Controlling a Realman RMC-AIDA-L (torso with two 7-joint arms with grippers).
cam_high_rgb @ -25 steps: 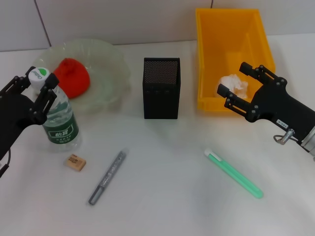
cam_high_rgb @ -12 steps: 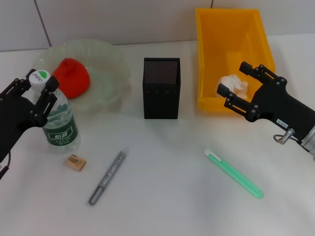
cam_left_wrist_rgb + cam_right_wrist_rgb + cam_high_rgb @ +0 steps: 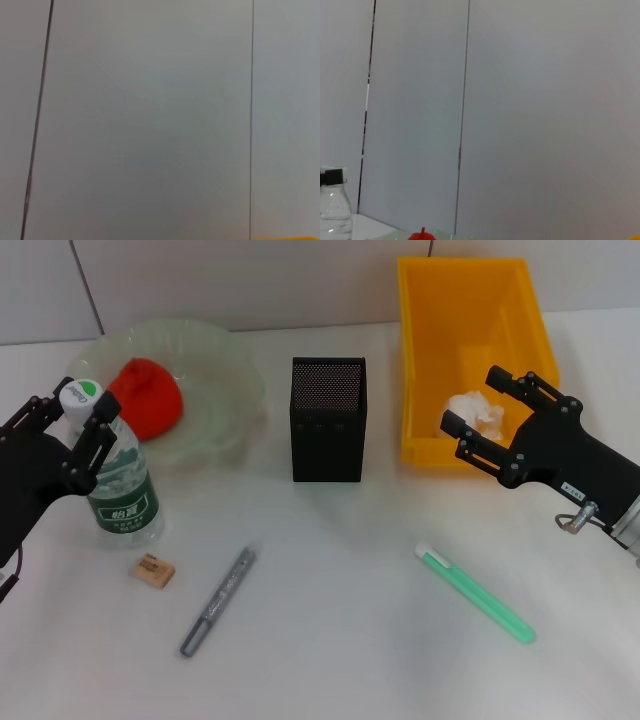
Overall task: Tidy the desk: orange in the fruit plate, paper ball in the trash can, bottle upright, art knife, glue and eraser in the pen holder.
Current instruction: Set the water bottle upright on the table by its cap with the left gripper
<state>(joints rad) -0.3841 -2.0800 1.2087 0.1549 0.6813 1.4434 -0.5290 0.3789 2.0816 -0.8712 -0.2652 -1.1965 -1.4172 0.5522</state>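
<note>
Nearest to the robot on the white bench [image 3: 330,660] lie the loose pieces. The grey art knife [image 3: 218,601] rests left of centre, its long axis running diagonally, near end pointing left and far end toward the pen holder. The green glue stick [image 3: 475,593] lies on the right, slanting the other way, its white-capped end toward the middle. The small tan eraser [image 3: 154,569] sits just in front of the bottle.

A little farther back, the left gripper [image 3: 62,443] stands at the upright bottle [image 3: 113,475], its jaws partly closed on either side of the cap; they are clamped on it, so I judge the bottle to be held. The right gripper [image 3: 497,426] hovers with its jaws wide open and empty over the near edge of the yellow trash can [image 3: 470,305], where the paper ball [image 3: 476,411] already lies.

Beyond, the black mesh pen holder [image 3: 329,419] stands mid-bench, and the orange [image 3: 148,397] sits in the fruit plate [image 3: 225,365] at the back left.

For the pen-holder items, the eraser and knife lie nearer the left arm, directly toward the robot from its jaws; the glue lies nearer the right arm.
</note>
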